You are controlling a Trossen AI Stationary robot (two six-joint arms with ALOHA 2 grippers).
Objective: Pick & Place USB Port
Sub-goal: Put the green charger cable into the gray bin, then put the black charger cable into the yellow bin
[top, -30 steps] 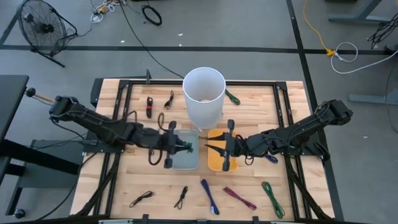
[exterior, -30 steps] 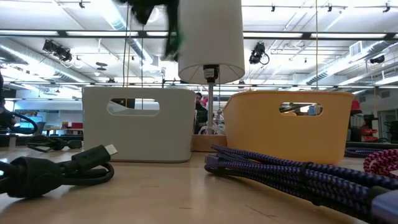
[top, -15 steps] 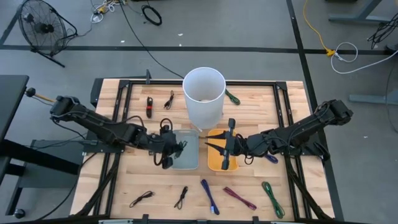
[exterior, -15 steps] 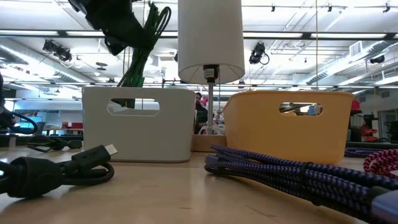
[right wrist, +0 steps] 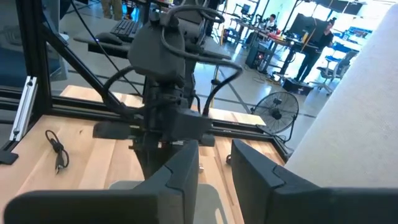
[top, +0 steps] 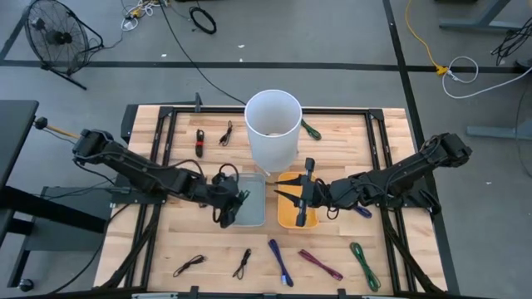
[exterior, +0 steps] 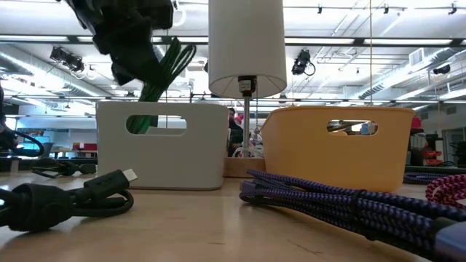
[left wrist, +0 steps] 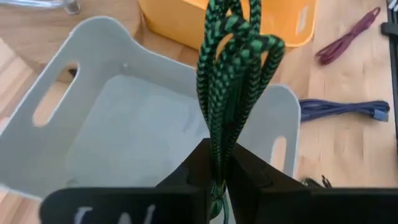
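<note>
My left gripper (top: 233, 202) is shut on a bundled green braided cable (left wrist: 233, 68), above the white bin (top: 250, 214). In the low view the cable (exterior: 164, 69) hangs slanting from the gripper (exterior: 131, 36); its lower end (exterior: 142, 124) shows through the white bin's (exterior: 160, 156) handle slot. My right gripper (top: 287, 198) hovers open over the orange bin (top: 288, 218), holding nothing. In the right wrist view its fingers (right wrist: 180, 174) stand apart and face the left arm (right wrist: 168, 81). My left gripper pinches the green cable bundle between its two fingers (left wrist: 205, 168), several strands together, near the middle of the bundle (left wrist: 217, 146). It comes from above, slanting down. The bundle is lifted clear, and its free end (exterior: 142, 124) dips inside the white bin.
A tall white lamp (top: 273, 124) stands behind the two bins. Loose cables lie along the near edge: black (top: 191, 266), black (top: 243, 262), blue (top: 280, 262), purple (top: 320, 264), green (top: 363, 264). Others lie far left (top: 200, 143) and beside the lamp (top: 311, 129).
My left gripper has come down over the white bin and tipped, still shut on the green cable. The cable hung above the bin's rim a second ago; now its lower end reaches inside the bin. The right arm has kept still.
</note>
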